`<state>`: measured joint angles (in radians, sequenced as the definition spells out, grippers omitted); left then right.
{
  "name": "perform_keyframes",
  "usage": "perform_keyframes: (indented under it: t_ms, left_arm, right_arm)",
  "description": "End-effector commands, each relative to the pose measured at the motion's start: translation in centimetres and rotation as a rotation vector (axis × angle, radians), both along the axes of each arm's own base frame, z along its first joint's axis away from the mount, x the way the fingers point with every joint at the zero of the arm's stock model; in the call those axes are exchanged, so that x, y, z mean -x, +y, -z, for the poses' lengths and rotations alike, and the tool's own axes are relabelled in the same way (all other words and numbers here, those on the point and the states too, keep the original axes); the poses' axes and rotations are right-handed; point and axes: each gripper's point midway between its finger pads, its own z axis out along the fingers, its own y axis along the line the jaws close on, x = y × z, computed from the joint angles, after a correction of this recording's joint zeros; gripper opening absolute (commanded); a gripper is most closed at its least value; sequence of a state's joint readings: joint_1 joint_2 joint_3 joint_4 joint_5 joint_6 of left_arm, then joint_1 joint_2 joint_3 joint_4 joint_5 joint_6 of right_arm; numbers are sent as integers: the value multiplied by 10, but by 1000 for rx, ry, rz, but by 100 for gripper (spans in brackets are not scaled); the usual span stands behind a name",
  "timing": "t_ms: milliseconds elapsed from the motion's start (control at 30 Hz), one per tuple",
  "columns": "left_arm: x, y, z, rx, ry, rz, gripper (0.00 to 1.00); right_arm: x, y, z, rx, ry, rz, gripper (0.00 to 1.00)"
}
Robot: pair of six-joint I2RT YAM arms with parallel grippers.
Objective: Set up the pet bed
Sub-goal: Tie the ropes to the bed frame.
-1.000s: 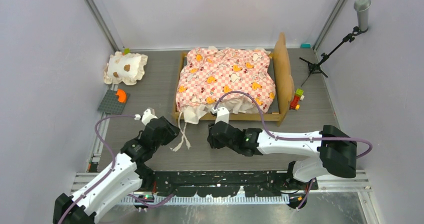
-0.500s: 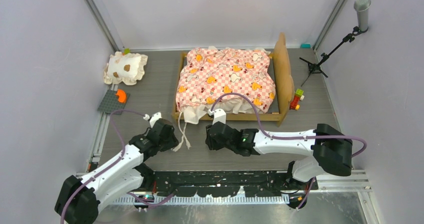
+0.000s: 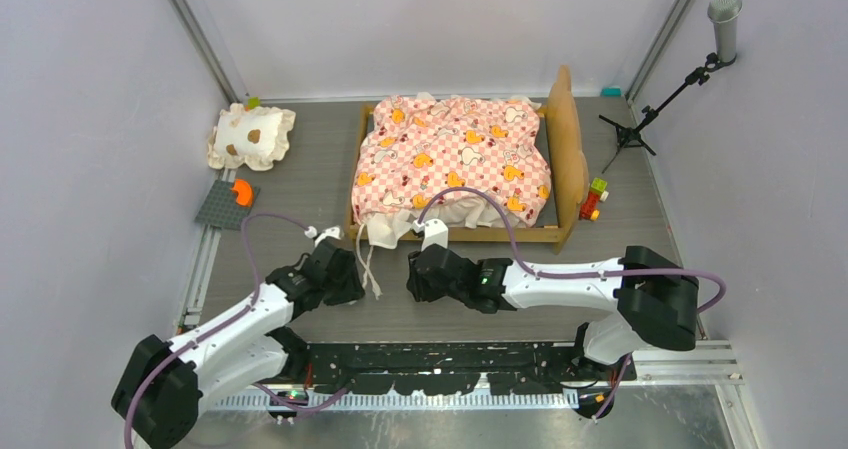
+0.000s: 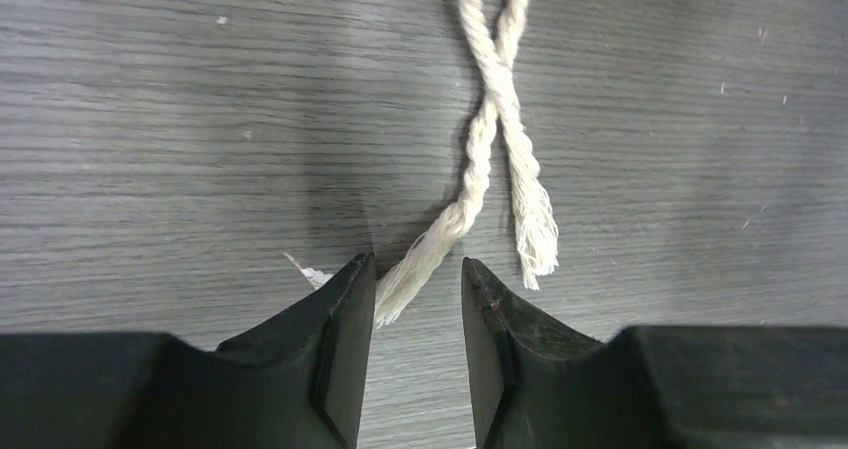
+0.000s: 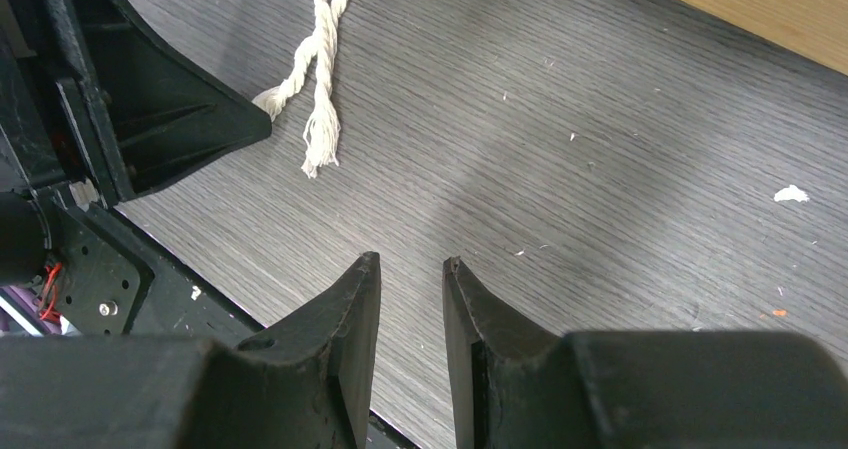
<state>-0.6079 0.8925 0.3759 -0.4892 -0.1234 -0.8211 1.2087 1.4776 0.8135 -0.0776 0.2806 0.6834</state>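
Observation:
The pet bed [image 3: 455,169] stands at the middle back, a light-wood frame with its headboard [image 3: 570,139] to the right. Its pink checkered mattress [image 3: 450,154] lies rumpled on the frame. Two cream cords [image 3: 372,269] trail from the mattress's near-left corner onto the table. In the left wrist view they cross [image 4: 495,99], and one frayed end [image 4: 415,269] lies between my left gripper's [image 4: 416,262] open jaws, close to the left finger. My right gripper [image 5: 412,260] hovers open just right of the cords [image 5: 320,99], nothing between its fingers. In the top view both grippers flank the cord ends, left [image 3: 345,284] and right [image 3: 415,274].
A cream spotted pillow [image 3: 252,136] lies at the back left. In front of it is a grey baseplate [image 3: 222,209] with an orange piece [image 3: 241,191]. Toy bricks [image 3: 594,198] sit right of the headboard, and a microphone stand [image 3: 655,104] beyond. A black rail [image 5: 130,269] lines the near edge.
My left arm has folded lower and its gripper has slid nearer, down onto the cord ends. The right gripper has drifted slightly left. The bed has not moved.

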Motion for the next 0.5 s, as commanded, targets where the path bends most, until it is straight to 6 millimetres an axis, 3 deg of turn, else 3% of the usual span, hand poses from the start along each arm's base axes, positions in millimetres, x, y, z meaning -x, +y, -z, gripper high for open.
perform_keyframes:
  t_ms: [0,267,467]
  left_arm:
    - [2,-9,-6,-28,12,80,39]
    - [12,-4,-4,-152,32,88,32]
    - [20,-3,5,-238,85,116,12]
  right_arm:
    - [-4,11,-13,-52,-27,-4,35]
    - [-5,10,-15,-52,-35,-4,35]
    - [-5,9,-16,-50,-40,-5,35]
